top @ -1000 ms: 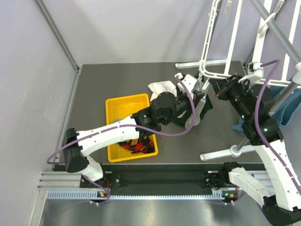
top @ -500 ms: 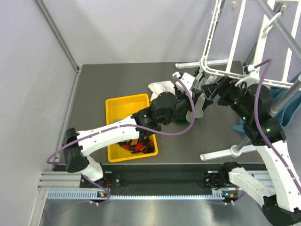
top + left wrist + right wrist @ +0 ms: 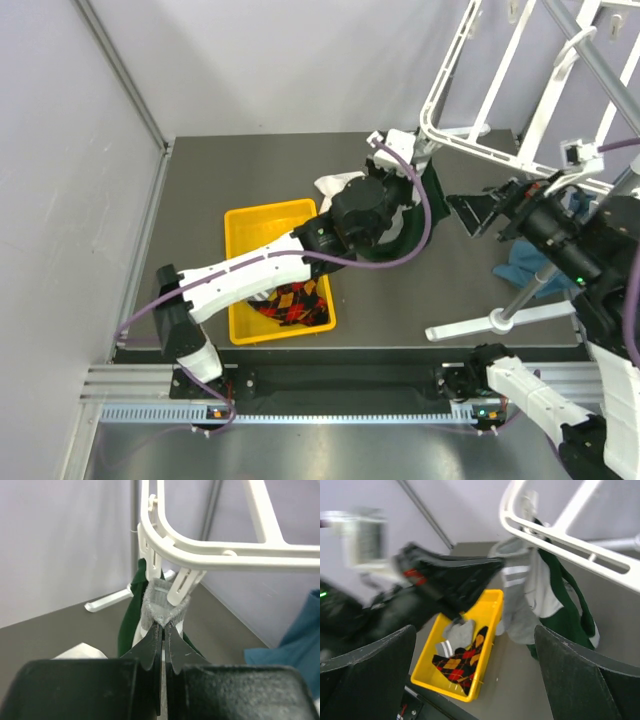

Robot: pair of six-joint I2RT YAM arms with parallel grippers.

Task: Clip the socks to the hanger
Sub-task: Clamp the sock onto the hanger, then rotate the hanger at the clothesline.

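The white hanger [image 3: 225, 555] hangs tilted at the back right of the table [image 3: 470, 148]. My left gripper [image 3: 163, 626] is shut on the cuff of a light grey sock [image 3: 159, 600], which sits right under a dangling clip [image 3: 181, 582]. A green sock [image 3: 131, 610] hangs from the same corner. In the right wrist view the grey sock [image 3: 520, 610] droops from the frame [image 3: 555, 535]. My right gripper [image 3: 470, 213] stands open and empty to the right of that corner. An argyle sock [image 3: 462, 662] and a grey striped sock [image 3: 455, 632] lie in the yellow bin [image 3: 492, 605].
The yellow bin [image 3: 245, 220] sits left of centre under the left arm. A grey stand pole [image 3: 600, 70] with white feet [image 3: 490, 322] is at the right. A blue cloth [image 3: 525, 265] lies by the pole and a white cloth [image 3: 335, 185] behind the bin.
My right gripper has opened and pulled back to the right, away from the hanger's corner. The hanger has swung up and back. The left arm has reached further back, still gripping the grey sock.
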